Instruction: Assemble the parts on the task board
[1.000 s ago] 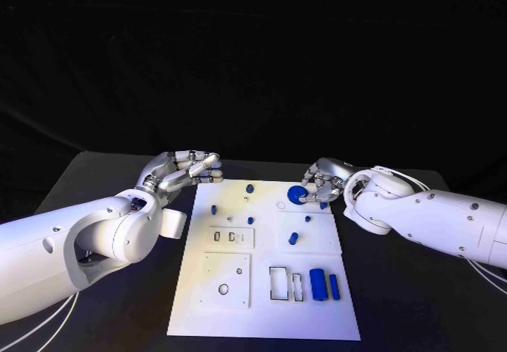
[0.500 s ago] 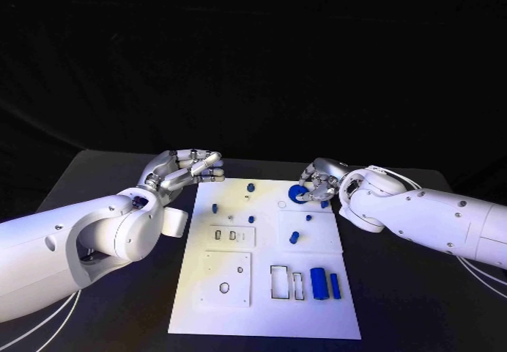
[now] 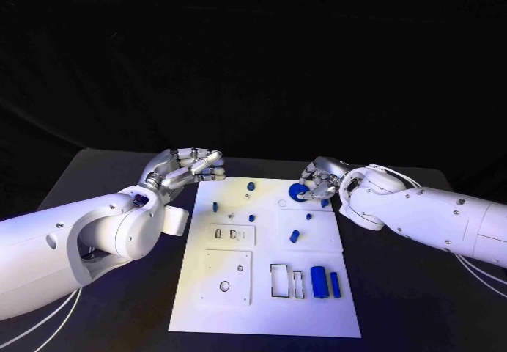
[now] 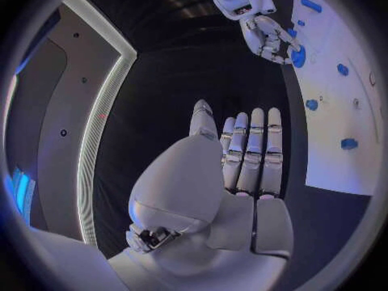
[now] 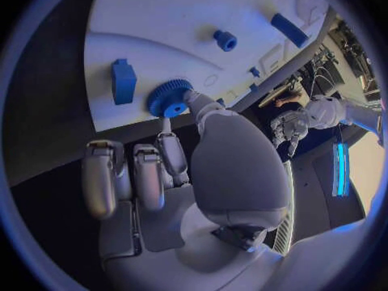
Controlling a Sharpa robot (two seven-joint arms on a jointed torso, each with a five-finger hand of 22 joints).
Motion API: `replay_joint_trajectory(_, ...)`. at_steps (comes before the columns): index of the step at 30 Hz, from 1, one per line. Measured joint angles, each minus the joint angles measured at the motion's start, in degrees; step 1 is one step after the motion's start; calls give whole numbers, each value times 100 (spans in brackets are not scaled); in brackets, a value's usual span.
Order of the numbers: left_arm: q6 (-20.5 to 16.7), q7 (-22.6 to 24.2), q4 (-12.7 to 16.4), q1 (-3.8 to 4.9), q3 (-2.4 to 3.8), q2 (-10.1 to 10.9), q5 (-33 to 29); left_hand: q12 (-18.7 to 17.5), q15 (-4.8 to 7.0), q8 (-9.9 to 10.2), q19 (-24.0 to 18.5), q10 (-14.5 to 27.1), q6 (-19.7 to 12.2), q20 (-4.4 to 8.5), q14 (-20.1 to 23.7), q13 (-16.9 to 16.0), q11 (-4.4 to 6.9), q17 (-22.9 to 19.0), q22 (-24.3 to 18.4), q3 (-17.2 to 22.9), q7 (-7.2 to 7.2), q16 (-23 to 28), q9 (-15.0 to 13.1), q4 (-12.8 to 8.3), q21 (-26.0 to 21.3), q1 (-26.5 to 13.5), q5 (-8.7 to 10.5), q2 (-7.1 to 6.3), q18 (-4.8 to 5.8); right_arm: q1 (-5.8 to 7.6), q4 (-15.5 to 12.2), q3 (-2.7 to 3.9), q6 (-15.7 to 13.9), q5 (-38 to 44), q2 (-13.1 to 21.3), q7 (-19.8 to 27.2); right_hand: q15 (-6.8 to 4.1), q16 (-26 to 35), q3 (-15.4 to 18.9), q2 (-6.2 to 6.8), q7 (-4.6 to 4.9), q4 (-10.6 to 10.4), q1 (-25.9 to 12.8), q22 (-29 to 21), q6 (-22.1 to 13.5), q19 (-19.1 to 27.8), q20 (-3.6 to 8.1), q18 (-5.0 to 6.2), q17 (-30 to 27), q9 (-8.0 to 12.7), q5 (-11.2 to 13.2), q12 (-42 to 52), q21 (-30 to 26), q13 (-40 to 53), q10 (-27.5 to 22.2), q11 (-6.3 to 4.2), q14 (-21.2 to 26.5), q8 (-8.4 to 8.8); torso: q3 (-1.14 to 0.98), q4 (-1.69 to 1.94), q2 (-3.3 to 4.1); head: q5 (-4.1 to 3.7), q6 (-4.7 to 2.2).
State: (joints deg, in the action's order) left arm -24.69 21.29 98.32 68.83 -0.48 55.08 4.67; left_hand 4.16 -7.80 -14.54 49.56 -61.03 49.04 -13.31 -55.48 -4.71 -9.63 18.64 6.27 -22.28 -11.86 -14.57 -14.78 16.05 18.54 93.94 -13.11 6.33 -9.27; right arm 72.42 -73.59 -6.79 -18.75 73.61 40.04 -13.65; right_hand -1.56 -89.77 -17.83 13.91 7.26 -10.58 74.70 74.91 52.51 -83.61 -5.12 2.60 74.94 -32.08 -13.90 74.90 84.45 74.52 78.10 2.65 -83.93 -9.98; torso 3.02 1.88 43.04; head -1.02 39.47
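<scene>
Blue gear (image 3: 299, 192) in right robot hand (image 3: 320, 181)

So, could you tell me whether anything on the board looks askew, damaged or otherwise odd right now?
Nothing stands out. The task board lies flat and looks intact, the blue parts sit tidily on it, and the right hand holds the blue gear at the far edge. The left hand holds nothing.

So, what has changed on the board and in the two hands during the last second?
The right hand, pinching the blue gear, has barely moved at the far edge of the task board. The left hand stayed beside the board's far left corner, fingers together, holding nothing. The other blue parts lie as before.
</scene>
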Motion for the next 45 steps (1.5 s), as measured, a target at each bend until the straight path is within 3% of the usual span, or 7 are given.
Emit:
replay_joint_trajectory(11,9,-10,1,0,0,2,-1,0,0,0,0,0,0,0,0,1,0,-1,0,0,0,0,1,0,0,0,0,0,0,-19,-36,11,-21,114,3,10,0,0,-346,-5,-38,56,121,-1,254,0,0,0,-1,-3,-78,278,86,44,174,-44,0,-60,-5,-5,1,3,5)
replay_joint_trajectory(17,14,-14,1,0,0,2,-1,0,0,0,0,0,0,0,0,1,0,-1,0,0,0,0,1,0,0,0,0,0,0,-74,-147,-15,-353,466,20,-13,0,0,-792,-9,-40,108,127,4,400,-34,34,-93,-1,3,247,625,221,43,465,-110,0,-93,-7,-4,2,3,2)
replay_joint_trajectory(23,18,-15,-10,0,0,-3,-2,0,0,0,0,0,0,0,0,1,0,15,-6,0,0,0,-14,0,0,24,0,24,0,-91,-289,-25,-720,807,30,-30,-32,0,-947,-2,-18,139,132,4,428,-41,41,-92,-2,1,363,694,256,43,511,-143,-9,-126,-7,0,2,12,-18)
replay_joint_trajectory(30,22,-17,-22,0,0,-6,-2,0,0,0,0,0,0,0,0,2,0,14,-5,-15,0,0,-13,-16,0,24,0,24,0,-35,-638,-16,-1011,1153,33,-68,-41,0,-995,36,-19,107,28,3,430,-37,44,-92,-2,-1,485,724,259,42,548,-147,-1,-155,-7,-4,2,21,-33)
replay_joint_trajectory(37,28,-19,-30,0,0,-26,-2,0,0,0,0,0,0,0,0,2,0,14,-5,-16,0,0,-13,-16,0,24,0,24,0,3,-933,-13,-1101,1556,-235,-167,-41,0,-997,33,-20,106,15,2,430,-19,62,-92,-2,-3,496,737,286,42,548,-147,-1,-155,-7,2,2,12,-46)
replay_joint_trajectory(45,32,-20,-42,0,0,-41,-2,0,0,0,0,0,0,0,0,-4,0,23,-5,-15,0,0,-21,-16,-20,1,0,46,0,-6,-848,-32,-1089,1861,-707,-299,-41,0,-997,32,-20,105,13,2,430,-19,62,-92,-3,-6,507,737,286,41,548,-147,-1,-154,1,14,7,19,-43)
